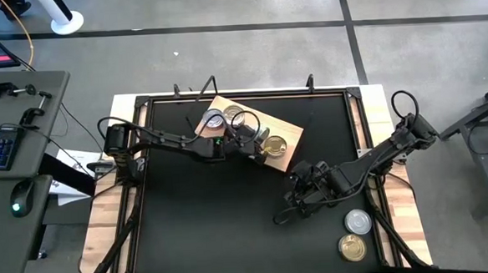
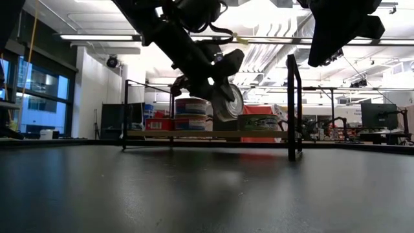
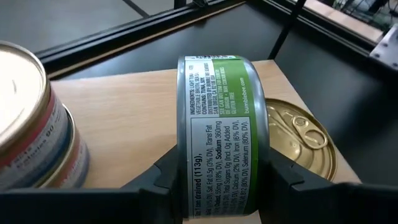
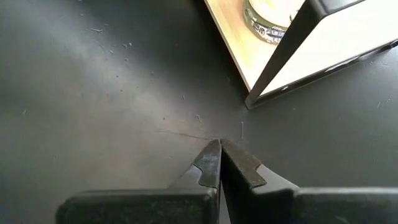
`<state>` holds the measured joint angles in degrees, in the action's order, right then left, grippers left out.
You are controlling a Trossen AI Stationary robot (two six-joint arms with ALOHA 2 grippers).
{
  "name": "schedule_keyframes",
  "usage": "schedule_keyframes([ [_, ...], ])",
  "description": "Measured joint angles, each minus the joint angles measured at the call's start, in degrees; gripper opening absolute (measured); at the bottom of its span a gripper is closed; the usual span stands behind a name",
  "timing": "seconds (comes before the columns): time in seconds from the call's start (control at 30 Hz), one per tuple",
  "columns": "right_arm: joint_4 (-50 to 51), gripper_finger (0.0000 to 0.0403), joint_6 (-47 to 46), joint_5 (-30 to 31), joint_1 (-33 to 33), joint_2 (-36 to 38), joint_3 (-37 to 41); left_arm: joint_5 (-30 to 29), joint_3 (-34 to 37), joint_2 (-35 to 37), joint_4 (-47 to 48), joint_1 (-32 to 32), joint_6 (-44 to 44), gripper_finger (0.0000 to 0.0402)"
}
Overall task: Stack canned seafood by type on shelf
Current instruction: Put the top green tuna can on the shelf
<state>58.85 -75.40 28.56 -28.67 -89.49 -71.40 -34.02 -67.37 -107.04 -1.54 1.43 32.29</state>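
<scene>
Gripping a green-labelled tin (image 3: 221,134) on edge between its fingers, the left tool (image 1: 257,144) hangs over the shelf (image 1: 291,155), between a two-tin stack (image 3: 28,124) and a flat gold tin (image 3: 305,140). The right tool (image 4: 221,155), pinched shut and empty, hovers above the bare table (image 1: 207,222). Two more tins (image 1: 355,233) sit on the table's right edge.

Right gripper (image 4: 219,149) closed (fingertips meeting) — black tabletop (image 4: 93,93).
</scene>
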Motion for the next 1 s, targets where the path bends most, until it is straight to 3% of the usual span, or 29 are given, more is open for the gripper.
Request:
schedule_keyframes([
  [0.5, 0.0, 0.0, 0.9, 0.0, 0.0, 0.0, 0.0, 1.8, 0.0, 0.0, -3.1, 0.0, 9.4, 0.0117],
  [0.8, 0.0, 0.0, 0.9, -0.1, 0.0, 0.0, 0.0, -1.3, -0.7, 2.3, -2.2, 0.8, -1.3, 0.0117],
  [1.0, 0.1, 0.0, 0.9, -0.1, 0.0, 0.0, 0.0, -0.7, -0.5, 0.0, 0.9, 0.7, 2.3, 0.0117],
])
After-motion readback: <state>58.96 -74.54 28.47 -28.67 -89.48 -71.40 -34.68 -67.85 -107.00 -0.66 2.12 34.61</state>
